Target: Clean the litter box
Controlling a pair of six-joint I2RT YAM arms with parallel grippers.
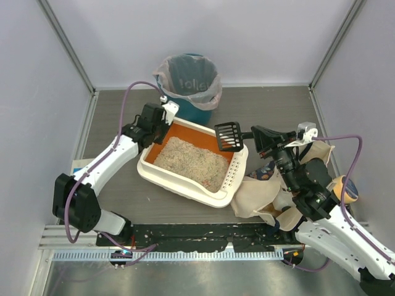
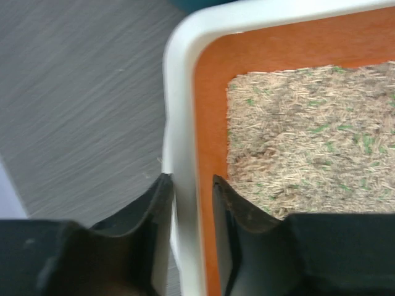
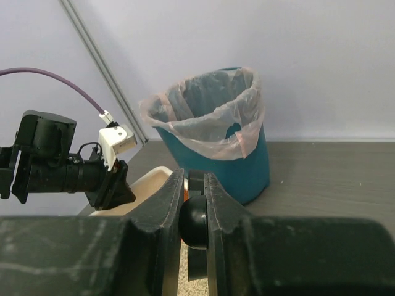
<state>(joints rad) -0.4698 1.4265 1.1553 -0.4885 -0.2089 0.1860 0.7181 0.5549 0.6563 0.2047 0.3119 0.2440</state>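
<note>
— What is the biggest container there?
— The large rectangular cream-white plastic litter box point(image 1: 185, 189), orange on its inner walls. It lies askew in the middle of the dark grey wood-grain surface point(image 1: 271, 105). It holds a flat bed of grey-beige granular litter point(image 1: 191, 161) flecked with green. Its rim at 3 o'clock is perforated with rows of small holes.
— And the next ones?
— At 12 o'clock from the box stands a round teal plastic bin point(image 1: 194, 113), with a translucent plastic liner point(image 1: 213, 94) folded over its lip. What lies inside it I cannot tell. At 4 o'clock, just beside the perforated end, slumps a beige cloth tote bag point(image 1: 256, 196), its contents hidden.
— Who is at the box?
— The left fingers point(image 2: 159, 209), at the box's 10 o'clock corner, straddle its wall. One is outside on the white, the other inside against the orange.
— The other arm?
— The right fingers point(image 3: 217, 216) are clamped on the round black handle of a black slotted plastic scoop point(image 1: 229, 136). Its head sits over the box's corner at 2 o'clock. Whether it touches the rim I cannot tell.
</note>
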